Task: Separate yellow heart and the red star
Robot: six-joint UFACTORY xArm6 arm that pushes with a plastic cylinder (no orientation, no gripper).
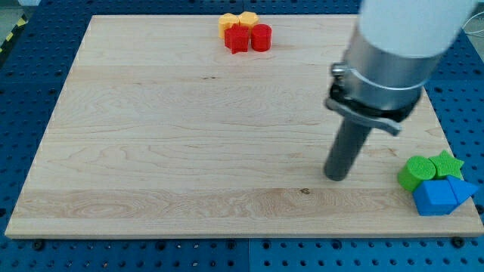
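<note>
A red star [237,38] sits near the view's top edge of the wooden board [151,136]. A yellow heart [246,19] lies just above it, touching or nearly touching. A yellow block [227,22] sits at the star's upper right, and a red cylinder [261,37] stands at its right. These blocks form one tight cluster. My tip [335,177] rests on the board at the lower right, far from the cluster and to the left of the green and blue blocks.
At the board's lower right corner sit a green cylinder [415,172], a green star [448,163], a blue block [434,197] and a blue triangular block [461,189], packed together. The arm's grey body [389,53] hangs over the right side.
</note>
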